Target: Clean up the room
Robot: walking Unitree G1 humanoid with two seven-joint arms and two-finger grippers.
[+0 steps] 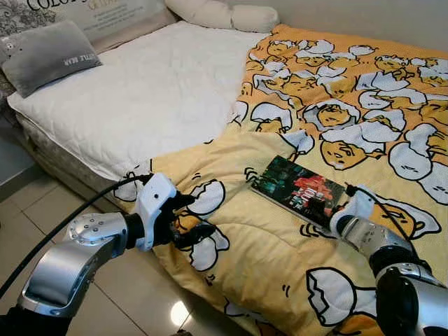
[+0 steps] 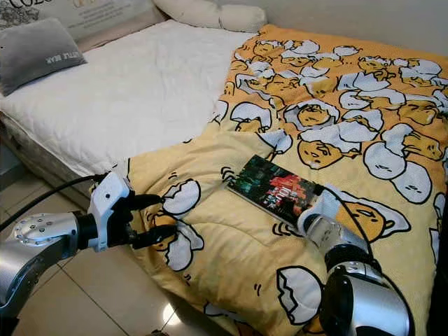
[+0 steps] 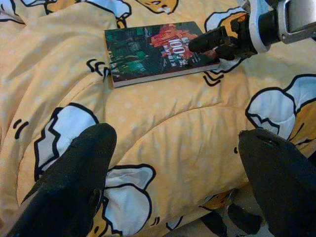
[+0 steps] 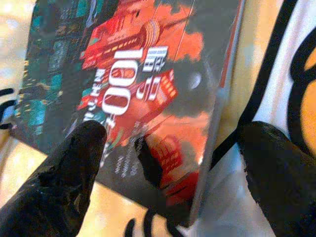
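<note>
Barely begun: the glossy red-and-green paperback book (image 1: 299,190) lies centre-right on the yellow egg-print quilt (image 1: 266,259); right tool (image 4: 168,148) gapes over it, gripping nothing; left tool (image 1: 194,217) open, empty.

Even, bright indoor light falls across the bed; the white mattress pad (image 1: 154,91) is close to washed out, its quilting faint. A small glare spot sits on the glossy floor tile (image 1: 179,313). Shadows are soft and short, darkest beneath the quilt (image 1: 280,252) edge. Both head views are sharp, with no motion blur. In the right wrist view the book cover (image 4: 133,94) is soft and slightly blurred, with a pale sheen, and the near black fingers (image 4: 54,182) are out of focus.
</note>
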